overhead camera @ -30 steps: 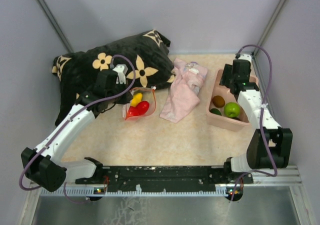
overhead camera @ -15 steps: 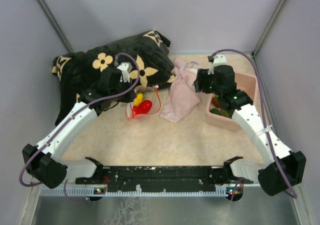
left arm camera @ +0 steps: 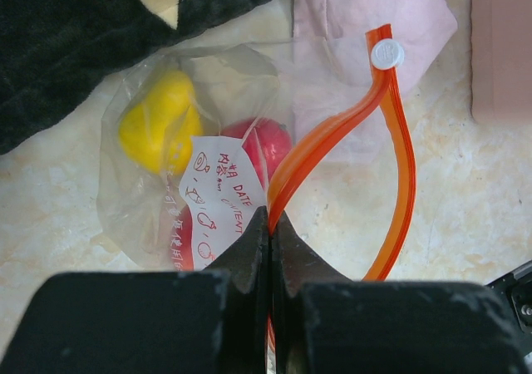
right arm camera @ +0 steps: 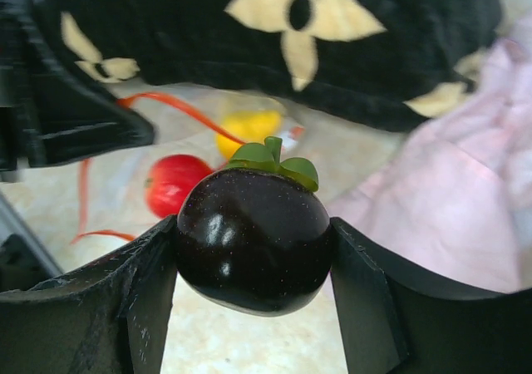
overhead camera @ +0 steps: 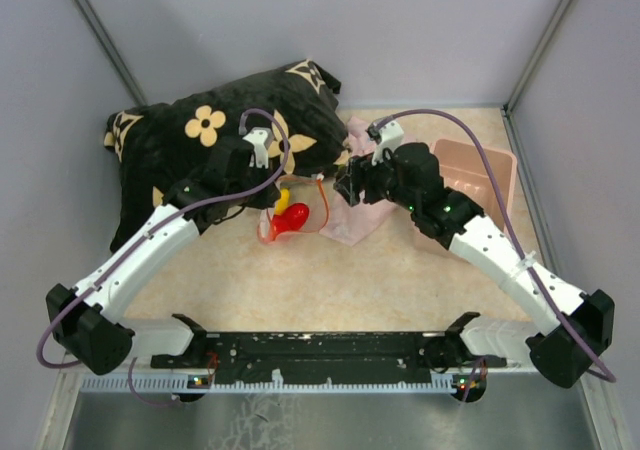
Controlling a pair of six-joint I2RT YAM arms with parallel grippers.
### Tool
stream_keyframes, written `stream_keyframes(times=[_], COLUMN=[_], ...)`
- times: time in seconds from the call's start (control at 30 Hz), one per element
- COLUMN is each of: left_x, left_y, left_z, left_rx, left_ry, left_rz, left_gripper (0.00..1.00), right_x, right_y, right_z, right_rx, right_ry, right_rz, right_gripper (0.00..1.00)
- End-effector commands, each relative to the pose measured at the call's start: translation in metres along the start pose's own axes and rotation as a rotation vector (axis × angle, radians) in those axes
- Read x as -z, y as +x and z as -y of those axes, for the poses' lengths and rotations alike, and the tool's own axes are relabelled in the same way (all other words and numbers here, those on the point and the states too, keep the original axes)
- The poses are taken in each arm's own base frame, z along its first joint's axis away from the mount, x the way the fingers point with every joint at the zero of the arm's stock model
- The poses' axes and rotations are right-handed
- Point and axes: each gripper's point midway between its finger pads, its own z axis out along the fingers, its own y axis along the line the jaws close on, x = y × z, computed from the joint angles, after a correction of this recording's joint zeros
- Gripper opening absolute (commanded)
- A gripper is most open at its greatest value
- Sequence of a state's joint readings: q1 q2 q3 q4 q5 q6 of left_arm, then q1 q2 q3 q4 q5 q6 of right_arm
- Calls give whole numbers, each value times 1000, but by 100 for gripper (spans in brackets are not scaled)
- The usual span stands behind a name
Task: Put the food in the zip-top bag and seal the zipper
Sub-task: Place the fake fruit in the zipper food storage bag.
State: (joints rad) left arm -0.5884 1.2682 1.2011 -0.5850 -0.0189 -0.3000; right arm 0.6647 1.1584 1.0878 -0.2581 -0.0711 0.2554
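The clear zip-top bag is held up by my left gripper in front of the pillow, its mouth open. Inside it are a yellow fruit and two red fruits; they also show in the top view, yellow and red. My left gripper is shut on the orange-red zipper strip at the bag's mouth. My right gripper is shut on a dark brown fruit with green leaves, held above the table just right of the bag. No lime green fruit is in view.
A black pillow with cream flowers lies behind the bag. A pale pink cloth lies right of the bag, under my right gripper. A pink bin stands at the right, by the right arm.
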Motion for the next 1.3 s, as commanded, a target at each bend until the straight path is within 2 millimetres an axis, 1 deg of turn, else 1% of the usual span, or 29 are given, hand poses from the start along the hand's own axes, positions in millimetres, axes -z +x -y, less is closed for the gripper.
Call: stream_keyframes(times=[0.0, 0.13, 0.27, 0.5, 0.7, 0.8, 0.9, 1.03, 1.07, 1.1, 1.17, 1.27], left_x=[6, 7, 10, 14, 14, 14, 12, 11, 11, 11, 11, 10], left_y=[-15, -15, -15, -13, -9, -6, -4, -1, -1, 0, 1, 3], left_z=[10, 15, 21, 34, 44, 48, 53, 58, 59, 59, 59, 60], left_rx=[4, -1, -4, -16, -24, -30, -35, -41, -43, -43, -42, -43], left_ry=[7, 16, 23, 40, 54, 64, 73, 81, 83, 83, 82, 83], left_rz=[40, 39, 44, 44, 38, 30, 22, 12, 12, 10, 9, 7], left_gripper=[0, 0, 0, 0, 0, 0, 0, 0, 0, 0, 0, 0], right_x=[1, -12, -26, -54, -72, -78, -84, -93, -95, -98, -102, -104], right_y=[-35, -21, -2, 28, 54, 65, 66, 62, 61, 60, 58, 55], right_z=[-62, -83, -93, -83, -62, -55, -50, -46, -45, -43, -42, -42], right_rx=[10, 12, 16, 22, 20, 21, 14, 2, 0, -4, -15, -22], right_ry=[-217, -293, -324, -285, -199, -169, -145, -126, -117, -109, -95, -93], right_rz=[116, 76, 39, -28, -57, -56, -31, 9, 18, 22, 37, 52], right_gripper=[53, 53, 54, 57, 61, 65, 70, 78, 79, 79, 70, 69])
